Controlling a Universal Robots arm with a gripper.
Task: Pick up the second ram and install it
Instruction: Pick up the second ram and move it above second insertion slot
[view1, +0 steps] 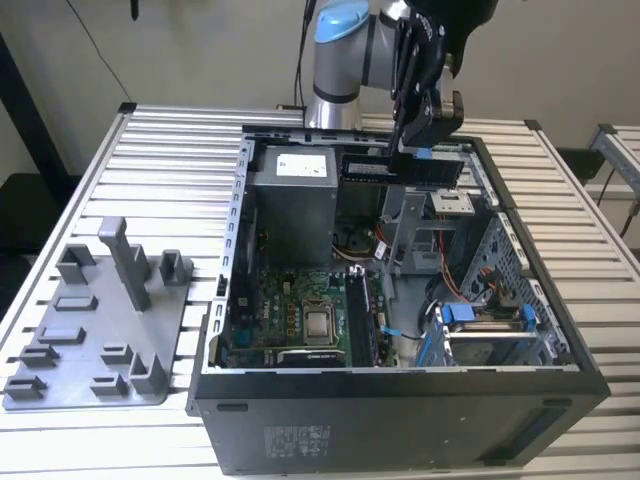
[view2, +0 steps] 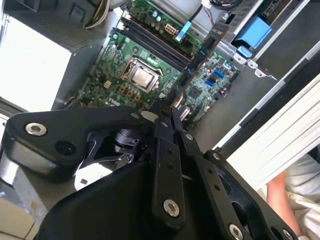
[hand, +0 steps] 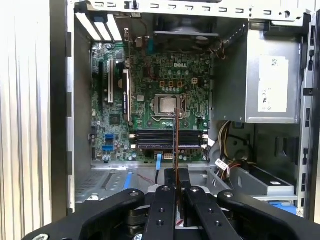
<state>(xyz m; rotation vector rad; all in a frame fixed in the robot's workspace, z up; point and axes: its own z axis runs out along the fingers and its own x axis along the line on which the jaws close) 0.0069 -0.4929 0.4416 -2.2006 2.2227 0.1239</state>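
The second ram (view1: 380, 167) is a long dark stick held level above the open computer case (view1: 230, 300), near its back wall. My gripper (view1: 410, 152) is shut on it from above. In both wrist views the stick shows edge-on, running out from between the black fingertips: the ram (view2: 199, 61) from the gripper (view2: 169, 112), and the ram (hand: 176, 142) from the gripper (hand: 176, 175). Far below lie the motherboard's dark memory slots (hand: 167, 139), beside the processor socket (hand: 166, 104). The slots (view1: 360, 315) sit at the case floor, well under the gripper.
A grey power supply (view1: 295, 205) stands in the case at the back. The drive cage with blue tabs (view1: 480, 320) is on the exterior view's right. A grey plastic fixture (view1: 95, 330) with a tall post (view1: 128, 262) lies on the slatted table. A person's sleeve (view2: 300, 185) shows beyond the case.
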